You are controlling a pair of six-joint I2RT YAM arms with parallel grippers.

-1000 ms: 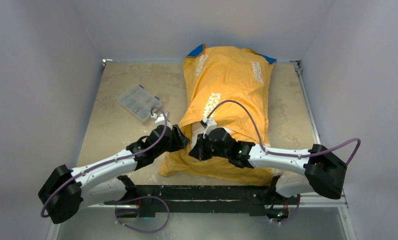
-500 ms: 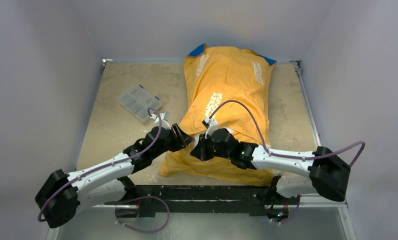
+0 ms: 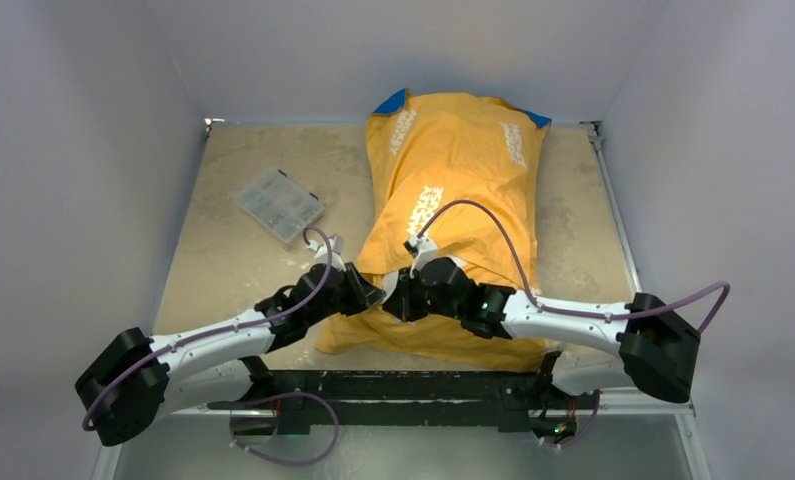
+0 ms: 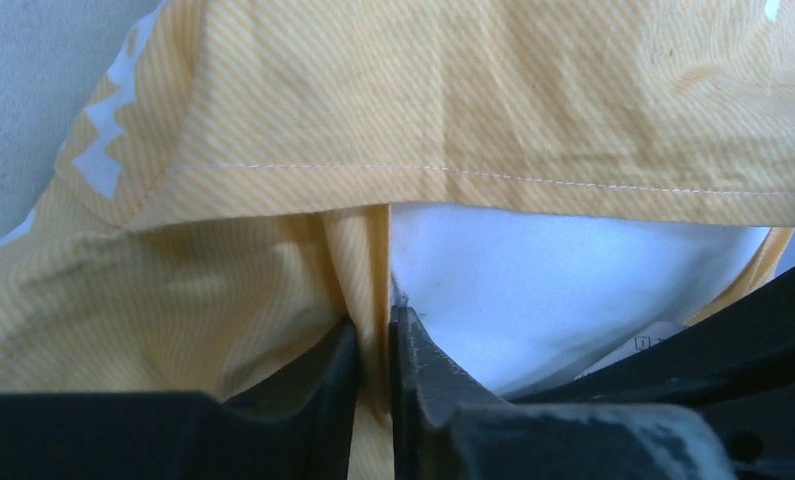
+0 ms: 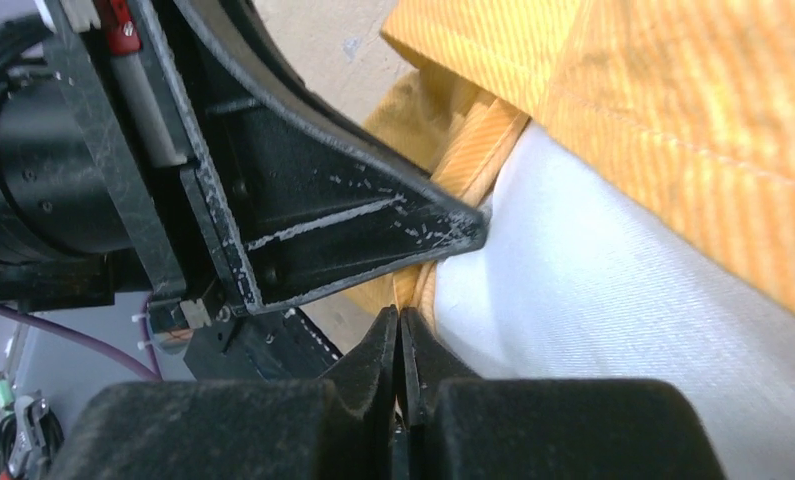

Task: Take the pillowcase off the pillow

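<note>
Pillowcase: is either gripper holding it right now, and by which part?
Both. The left gripper pinches a fold of the pillowcase at its open mouth, beside the exposed pillow; the right gripper pinches the same opening's edge.

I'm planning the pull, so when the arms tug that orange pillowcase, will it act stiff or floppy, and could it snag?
Probably floppy: the pillowcase wrinkles and drapes over the pillow. Likely thin and light, since a fold fits between the left gripper's nearly closed fingers. It may drag, as the plump pillow fills it.
</note>
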